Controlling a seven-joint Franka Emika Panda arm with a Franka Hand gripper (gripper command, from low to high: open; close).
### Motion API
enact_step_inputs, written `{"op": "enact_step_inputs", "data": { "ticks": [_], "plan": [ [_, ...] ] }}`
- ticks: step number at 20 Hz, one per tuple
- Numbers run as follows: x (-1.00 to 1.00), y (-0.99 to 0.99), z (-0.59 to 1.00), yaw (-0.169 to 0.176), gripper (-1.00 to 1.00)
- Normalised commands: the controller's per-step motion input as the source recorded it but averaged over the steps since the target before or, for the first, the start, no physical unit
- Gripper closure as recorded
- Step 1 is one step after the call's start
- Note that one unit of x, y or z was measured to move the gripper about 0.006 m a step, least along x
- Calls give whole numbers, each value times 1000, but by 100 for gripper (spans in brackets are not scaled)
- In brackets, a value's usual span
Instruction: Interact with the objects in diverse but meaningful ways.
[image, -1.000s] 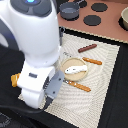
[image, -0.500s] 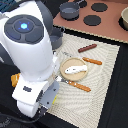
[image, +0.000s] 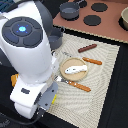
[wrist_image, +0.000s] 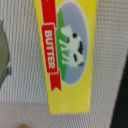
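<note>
The arm has swung down and toward the camera over the last second: its white body now fills the exterior view's left and hides the near-left corner of the woven mat (image: 102, 75), where earlier more of the mat showed. That reads as a descent onto something at that corner.

The wrist view says what: a yellow butter block (wrist_image: 70, 52) with a red "BUTTER" ribbon and a cow picture lies flat on the mat weave, directly under the camera and filling most of the picture. In the exterior view the block is hidden behind the arm but for a yellow sliver just below the gripper. Neither view shows the fingers, but they are part open; I cannot tell whether they are clamped on the block.

Judged from this, the butter is the next thing to be handled, likely a grasp.

Room: the tan plate (image: 65, 75) with the white fish (image: 75, 69) sits mid-mat, just right of the arm. An orange-handled utensil (image: 79, 86) lies along the plate's near side, another (image: 92, 61) at its far right, and the red-brown sausage (image: 87, 48) lies farther off. The block's 1 visible end lies near a dark mat border.
</note>
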Motion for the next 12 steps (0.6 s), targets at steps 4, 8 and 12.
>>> {"op": "enact_step_inputs", "data": {
  "ticks": [4, 8, 12],
  "plan": [
    [-831, 333, -1, 0, -100],
    [-818, 332, 0, 0, -100],
    [-902, 386, 0, 0, -100]
  ]
}}
